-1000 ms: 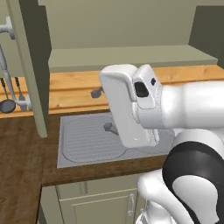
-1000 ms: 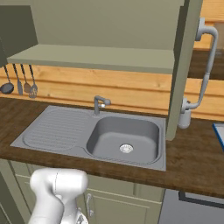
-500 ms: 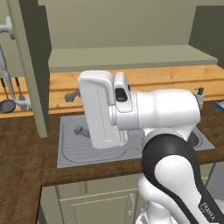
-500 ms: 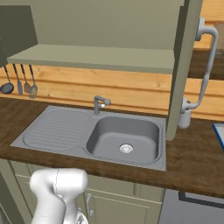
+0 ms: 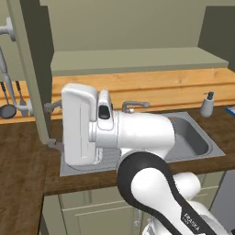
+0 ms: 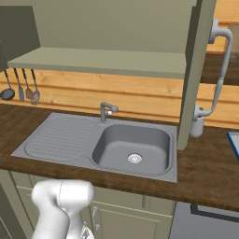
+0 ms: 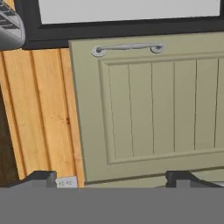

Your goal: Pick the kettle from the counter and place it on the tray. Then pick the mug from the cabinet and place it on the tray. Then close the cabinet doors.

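My gripper [image 7: 109,178] is open in the hand view, with nothing between its dark fingertips [image 7: 41,177]. It faces an olive-grey panelled door [image 7: 153,109] with a bar handle [image 7: 127,47]; I cannot tell which cabinet that door belongs to. In the left base view my white hand [image 5: 80,124] hangs over the sink's left side, close to the open left cabinet door [image 5: 27,69]. The cabinet shelf [image 6: 102,60] lies bare. The right cabinet door [image 6: 196,70] stands open. A blue corner of the tray [image 6: 233,140] shows at the right edge. The kettle and mug are out of view.
An inset grey sink [image 6: 135,147] with a tap [image 6: 107,111] sits in the dark wood counter [image 6: 205,168]. A soap dispenser [image 5: 207,104] stands at the back right. Utensils [image 6: 21,88] hang on the left wall. My arm [image 5: 147,137] blocks the middle of the left base view.
My arm has swung left across the left base view, carrying the hand from the centre toward the left cabinet door. The right base view is unchanged.
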Controlling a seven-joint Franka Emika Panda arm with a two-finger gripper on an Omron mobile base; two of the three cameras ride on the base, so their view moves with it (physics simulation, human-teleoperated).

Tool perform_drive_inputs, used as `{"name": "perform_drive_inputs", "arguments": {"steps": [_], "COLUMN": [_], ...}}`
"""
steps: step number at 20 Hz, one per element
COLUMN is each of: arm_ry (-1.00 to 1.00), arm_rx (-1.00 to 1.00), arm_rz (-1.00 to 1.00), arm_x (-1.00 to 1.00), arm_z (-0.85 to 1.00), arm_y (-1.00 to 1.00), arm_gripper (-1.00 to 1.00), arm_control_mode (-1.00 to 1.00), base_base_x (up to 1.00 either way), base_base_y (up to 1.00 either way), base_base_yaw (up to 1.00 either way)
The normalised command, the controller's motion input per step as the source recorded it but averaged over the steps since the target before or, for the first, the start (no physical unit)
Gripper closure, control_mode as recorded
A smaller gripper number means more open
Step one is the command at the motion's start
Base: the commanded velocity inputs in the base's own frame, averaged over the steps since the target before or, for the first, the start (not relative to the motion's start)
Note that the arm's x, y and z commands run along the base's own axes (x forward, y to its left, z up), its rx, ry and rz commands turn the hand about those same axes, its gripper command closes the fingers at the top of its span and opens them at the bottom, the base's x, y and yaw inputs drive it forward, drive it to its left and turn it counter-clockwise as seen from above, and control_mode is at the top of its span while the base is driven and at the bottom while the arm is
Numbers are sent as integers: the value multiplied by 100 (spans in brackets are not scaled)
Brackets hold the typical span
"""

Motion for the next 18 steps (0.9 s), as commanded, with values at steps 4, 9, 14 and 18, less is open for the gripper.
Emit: {"name": "perform_drive_inputs", "arguments": {"steps": [4, 9, 14, 18], "arm_ry": [3, 0, -1, -2], "arm_rx": [0, 0, -4, -6], "arm_rz": [0, 0, 0, 0], "arm_x": [-11, 0, 45, 44], "arm_z": [2, 2, 2, 0], "arm_y": [36, 37, 39, 37], "arm_gripper": [-100, -100, -100, -100], "arm_control_mode": [-100, -100, -100, -100], "base_base_x": [0, 0, 0, 0], "base_base_y": [0, 0, 0, 0], "base_base_yaw": [0, 0, 0, 0]}}
